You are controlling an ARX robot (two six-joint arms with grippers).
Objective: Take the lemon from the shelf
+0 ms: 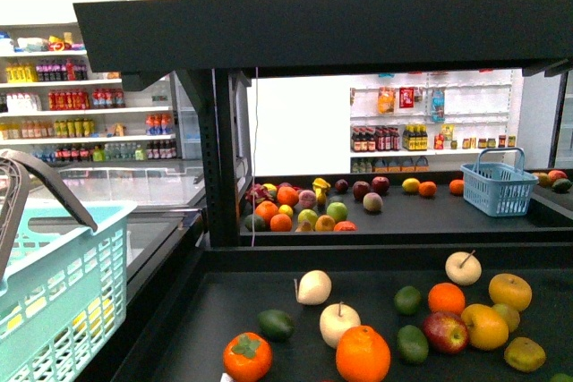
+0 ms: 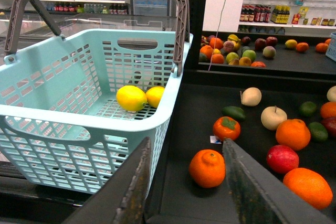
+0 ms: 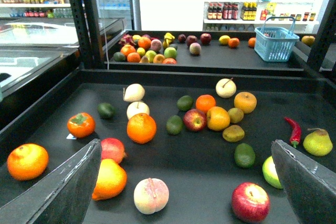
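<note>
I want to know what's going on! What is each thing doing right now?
Left gripper: open, holding nothing.
Right gripper: open, holding nothing.
Lemon: lying in the basket.
Basket: upright, handle raised.
Shelf: covered with loose fruit.
Small blue basket: upright on the far tray.

Bottle labels on white shelves [image 1: 89,105]: too small to read.
Small tag on shelf [image 2: 173,192] tray: illegible.
Readable text: none.

- Front view faces across the shelf [image 1: 358,310] tray from its near side.
- Left wrist looks down near the basket [image 2: 79,119] beside the shelf.
- Right wrist looks low over the same tray.
</note>
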